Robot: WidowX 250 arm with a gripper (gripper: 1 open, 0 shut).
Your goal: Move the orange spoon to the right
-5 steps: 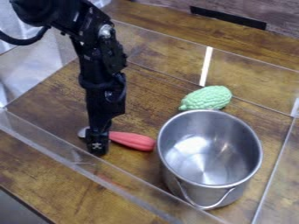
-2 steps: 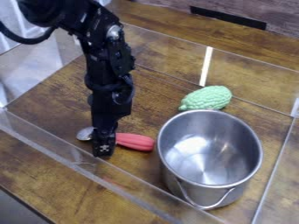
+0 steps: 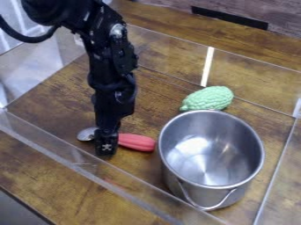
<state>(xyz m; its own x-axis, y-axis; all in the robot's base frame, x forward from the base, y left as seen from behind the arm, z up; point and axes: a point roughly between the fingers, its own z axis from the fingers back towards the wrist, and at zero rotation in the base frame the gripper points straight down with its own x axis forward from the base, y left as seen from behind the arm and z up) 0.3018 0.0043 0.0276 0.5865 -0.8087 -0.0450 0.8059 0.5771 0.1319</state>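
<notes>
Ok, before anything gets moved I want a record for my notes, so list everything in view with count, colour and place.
Spoon: one, red-orange handle and silver bowl, on the wooden surface left of the pot, partly behind the gripper
Pot: one, silver metal, right side of the picture
Bumpy toy vegetable: one, light green, just behind the pot
Table surface: one, brown wood, under everything
Clear panels: several, see-through, around the work area
Robot arm: one, black, reaching down from upper left
Gripper: one, black, at the spoon
</notes>
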